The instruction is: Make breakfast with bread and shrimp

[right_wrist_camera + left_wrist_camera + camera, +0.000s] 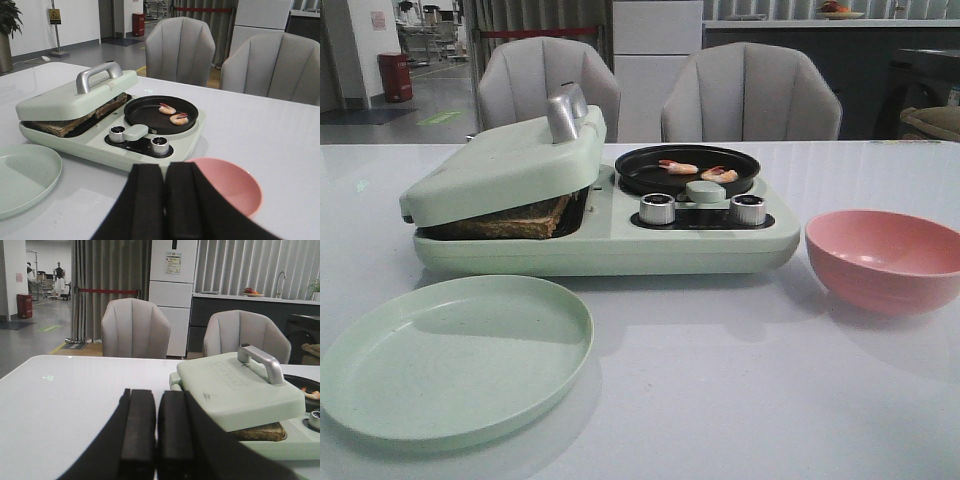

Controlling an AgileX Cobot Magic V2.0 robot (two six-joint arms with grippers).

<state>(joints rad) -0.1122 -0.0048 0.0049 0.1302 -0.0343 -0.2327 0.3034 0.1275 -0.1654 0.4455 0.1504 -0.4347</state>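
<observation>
The bread lies in the pale green breakfast maker, under its lid, which rests slightly ajar on the slices; the crust also shows in the left wrist view and the right wrist view. Two shrimp lie in the black round pan, also in the right wrist view. My left gripper is shut and empty, left of the maker. My right gripper is shut and empty, in front of the pink bowl. Neither gripper shows in the front view.
A pale green plate lies in front of the maker at left. The pink bowl stands at right. Two silver knobs sit on the maker's front. Two grey chairs stand behind the table.
</observation>
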